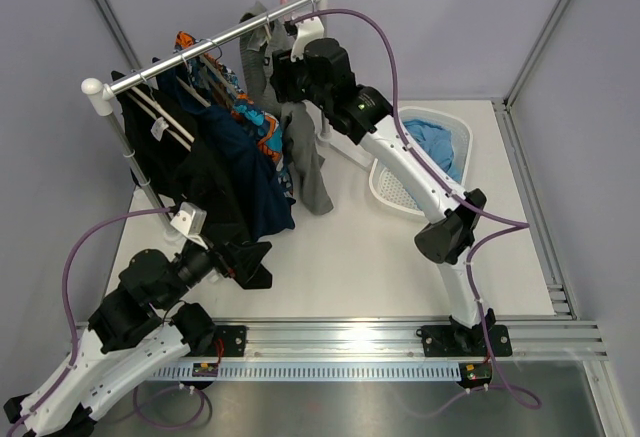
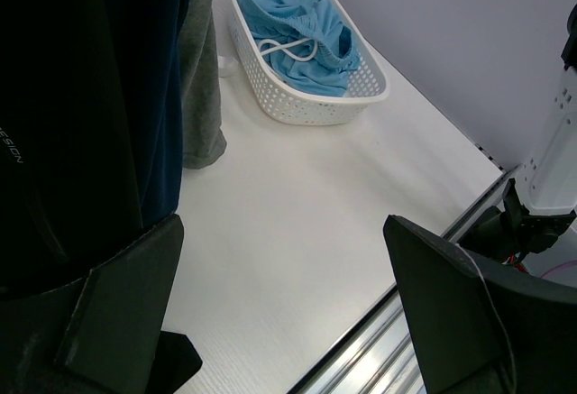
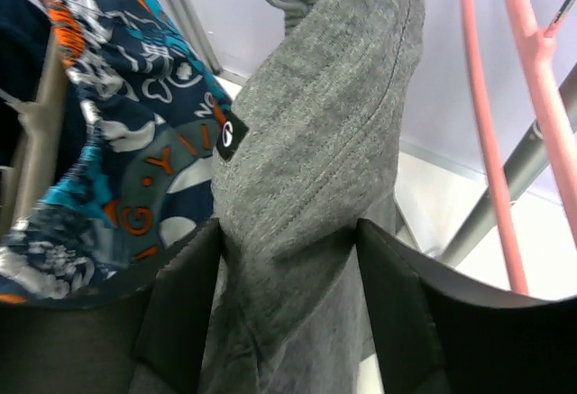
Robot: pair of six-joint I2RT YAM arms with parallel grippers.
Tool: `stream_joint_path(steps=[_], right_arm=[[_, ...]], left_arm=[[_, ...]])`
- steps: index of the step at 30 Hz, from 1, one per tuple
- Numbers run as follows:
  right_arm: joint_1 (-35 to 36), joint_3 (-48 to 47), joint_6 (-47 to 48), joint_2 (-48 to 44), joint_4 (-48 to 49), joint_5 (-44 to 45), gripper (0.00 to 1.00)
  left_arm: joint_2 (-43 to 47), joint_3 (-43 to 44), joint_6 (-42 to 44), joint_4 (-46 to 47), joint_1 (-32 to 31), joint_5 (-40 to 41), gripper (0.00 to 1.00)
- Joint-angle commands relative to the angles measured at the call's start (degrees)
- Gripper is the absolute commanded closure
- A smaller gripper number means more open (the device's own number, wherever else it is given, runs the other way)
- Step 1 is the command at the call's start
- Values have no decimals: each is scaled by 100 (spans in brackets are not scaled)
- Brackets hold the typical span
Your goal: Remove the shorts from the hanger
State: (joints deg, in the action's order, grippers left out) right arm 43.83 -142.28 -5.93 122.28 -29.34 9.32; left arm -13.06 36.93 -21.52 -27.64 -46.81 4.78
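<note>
Nearest the bases, the left gripper [image 2: 279, 322] hangs well above the table [image 2: 306, 214] with its jaws wide apart and nothing between them, just beside the black clothes [image 2: 72, 96]. Farther out, the light blue shorts [image 2: 302, 38] lie crumpled in the white basket [image 2: 302, 107], off the rail. Up at the rail [image 1: 200, 45], the grey shorts [image 3: 315, 169] hang between the patterned garment [image 3: 117, 142] and a pink hanger [image 3: 478, 123]. The right gripper [image 3: 288, 313] has a finger on each side of the cloth (whether it is squeezed firmly, I cannot tell). The fabric looks light, soft and limp, so it should bunch and drape. A good hold is probably high, near the waistband fold.
</note>
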Motion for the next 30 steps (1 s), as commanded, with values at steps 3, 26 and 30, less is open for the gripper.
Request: stream_joint_path(steps=[3,26,30], right_arm=[[20,-283,180,68,315,193,56],[-279,59,40,-828,1211,-774,100],[-279,271,127,-951,1335,-800,100]], left_arm=[[58,-10,-125,364,-13,120,1],[75,51,-300,320,-13,120,1],[93,34,-318,320,-13,120,1]])
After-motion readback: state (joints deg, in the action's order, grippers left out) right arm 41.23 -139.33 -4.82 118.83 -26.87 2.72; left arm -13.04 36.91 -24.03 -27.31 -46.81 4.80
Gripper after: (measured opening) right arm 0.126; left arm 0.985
